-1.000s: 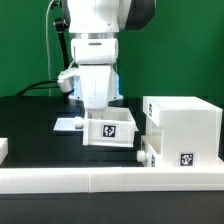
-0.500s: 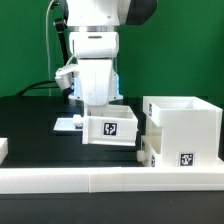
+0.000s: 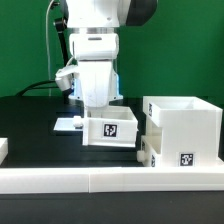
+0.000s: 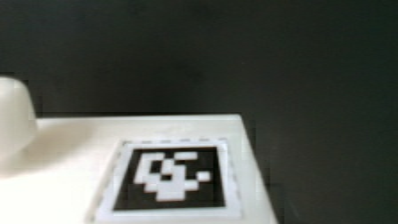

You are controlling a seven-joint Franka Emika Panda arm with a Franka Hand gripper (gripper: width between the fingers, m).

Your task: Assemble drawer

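A small white open-top tray (image 3: 110,129) with a square tag on its front is held above the table by my gripper. My gripper (image 3: 99,108) hangs straight above it, and its fingertips reach down to the tray's back rim. They are shut on the wall. The large boxy housing (image 3: 185,125) stands at the exterior view's right. A second tray with a knob (image 3: 146,156) sits in its lower part. The wrist view shows a blurred tag (image 4: 169,175) on a white face and no fingers.
The long low white rail (image 3: 90,180) runs along the front edge. A flat white sheet lies just to the exterior view's left of the tray. A green wall and cables are behind the arm.
The arm has shifted slightly and stands more upright over the tray. The tray has moved slightly with it, and the housing has not moved.
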